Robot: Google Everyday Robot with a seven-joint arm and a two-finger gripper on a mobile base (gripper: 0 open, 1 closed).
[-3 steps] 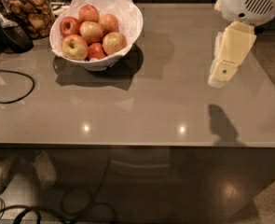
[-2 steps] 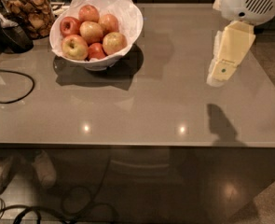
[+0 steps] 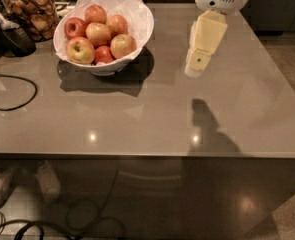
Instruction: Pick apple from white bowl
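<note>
Hanging above the table (image 3: 137, 129) at about 1 o'clock, the gripper (image 3: 196, 68) is pointing down, well apart from the bowl (image 3: 143, 36); it is wide open. The bowl is sitting at 11 o'clock, lined with paper, and the apple (image 3: 98, 33) is lying in the middle of the heap, resting on its neighbours. A dark red one is touching it at 9 o'clock and a yellow-green one at 7 o'clock. I am judging it as firm, fairly heavy and smooth-skinned, so likely sliding under a light pinch and bruising under a hard one. Being round, it is asking for a hold across its widest part, coming from above, since its top is lying exposed while its flanks are crowded. The paper is looking soft and may be catching the gripper if it is reaching too deep.
</note>
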